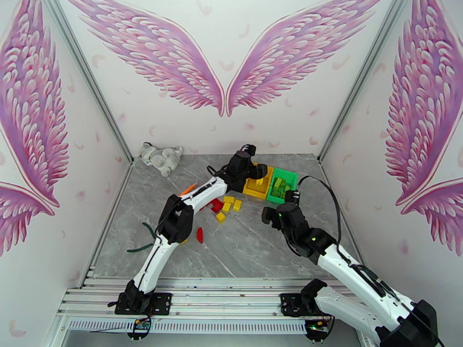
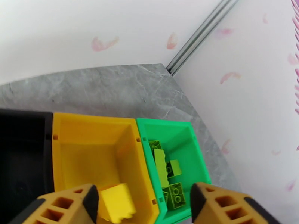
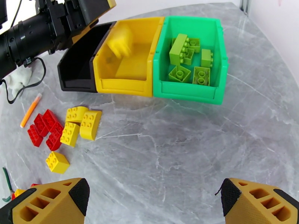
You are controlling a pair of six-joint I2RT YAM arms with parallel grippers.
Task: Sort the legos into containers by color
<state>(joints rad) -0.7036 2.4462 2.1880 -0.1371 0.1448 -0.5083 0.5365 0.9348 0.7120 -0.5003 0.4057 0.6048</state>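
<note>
A blurred yellow brick (image 2: 114,204) is seen over the opening of the yellow bin (image 2: 93,120), just beside the left finger of the left gripper (image 2: 144,200), whose fingers are spread wide with nothing pinched. Green bricks (image 2: 168,172) are held in the green bin (image 2: 164,126), between the two fingers. The right gripper (image 3: 151,195) is likewise spread over the table (image 3: 194,146); yellow bricks (image 3: 80,122) and red bricks (image 3: 46,129) lie ahead of its left finger.

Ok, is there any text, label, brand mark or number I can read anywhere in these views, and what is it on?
None can be read.
The black bin, yellow bin and green bin have plain walls.
The legos have studs too small to show any logo.
The orange marker pen is too small to show any print.
The wing art on the walls has pictures but no words.
</note>
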